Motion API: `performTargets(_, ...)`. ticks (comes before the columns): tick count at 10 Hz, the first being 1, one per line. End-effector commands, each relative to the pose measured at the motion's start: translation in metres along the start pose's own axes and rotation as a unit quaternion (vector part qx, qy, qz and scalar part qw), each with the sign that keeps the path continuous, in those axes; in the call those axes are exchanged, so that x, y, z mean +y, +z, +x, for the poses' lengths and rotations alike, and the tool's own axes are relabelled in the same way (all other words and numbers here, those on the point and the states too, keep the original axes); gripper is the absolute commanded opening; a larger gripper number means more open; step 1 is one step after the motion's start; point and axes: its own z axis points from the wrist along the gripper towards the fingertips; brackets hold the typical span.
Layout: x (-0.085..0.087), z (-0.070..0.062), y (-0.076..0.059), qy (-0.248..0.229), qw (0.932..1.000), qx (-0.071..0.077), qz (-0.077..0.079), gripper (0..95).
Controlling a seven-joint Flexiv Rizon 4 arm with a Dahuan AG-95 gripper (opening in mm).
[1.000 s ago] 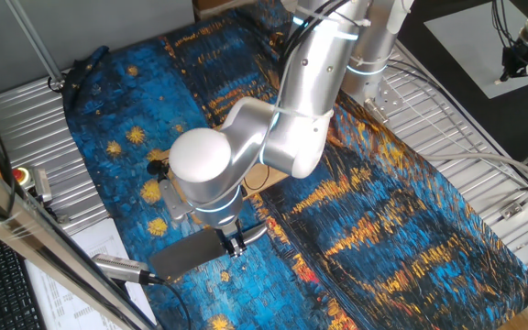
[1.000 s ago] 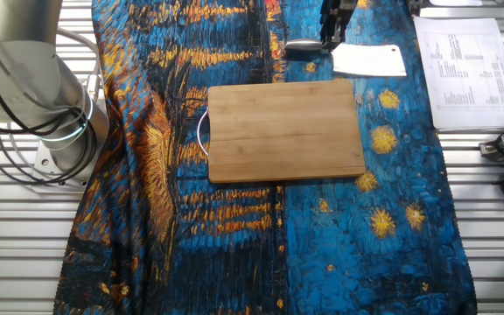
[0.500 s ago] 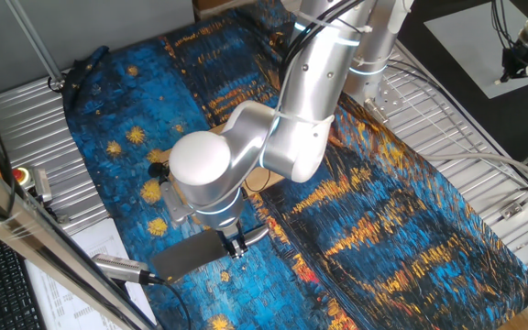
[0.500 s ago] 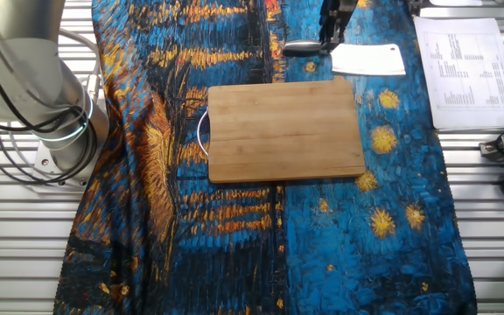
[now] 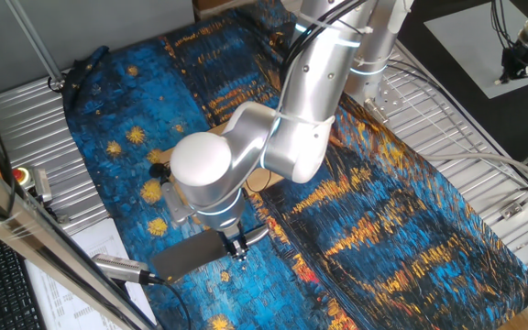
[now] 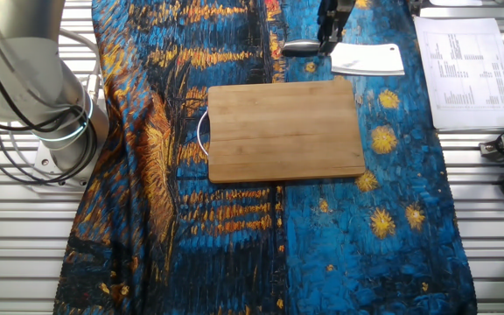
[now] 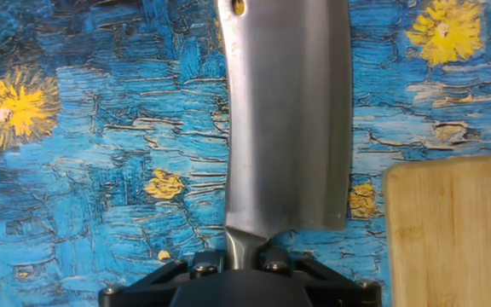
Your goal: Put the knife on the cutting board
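Gripper (image 6: pixel 326 44) is clamping the knife (image 6: pixel 367 59) at its handle, near the table's far edge. Next move is setting it down on the cloth and letting go.

The arm (image 5: pixel 305 101) bends low over the table, its pincer (image 6: pixel 329 39) pointing down, fingers closed.

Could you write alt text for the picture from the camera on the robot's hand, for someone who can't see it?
A small metal cleaver fills the middle, blade pointing away, its handle gripped at the bottom edge by the robot's black hand. Beneath is a blue cloth with yellow painted stars, and a bamboo cutting board corner shows at lower right.
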Motion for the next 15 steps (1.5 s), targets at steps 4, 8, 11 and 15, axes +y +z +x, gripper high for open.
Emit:
performTargets(4, 0.001, 0.000, 0.003, 0.003, 0.9999, -0.002, 0.011, 19.0)
performTargets(8, 0.001, 0.000, -0.008, 0.003, 0.9999, -0.001, 0.011, 0.0)
performTargets(11, 0.001, 0.003, -0.025, -0.004, 1.0000, 0.000, 0.008, 0.0)
performTargets(15, 0.003, 0.007, -0.047, -0.008, 0.9999, 0.002, 0.007, 0.0)
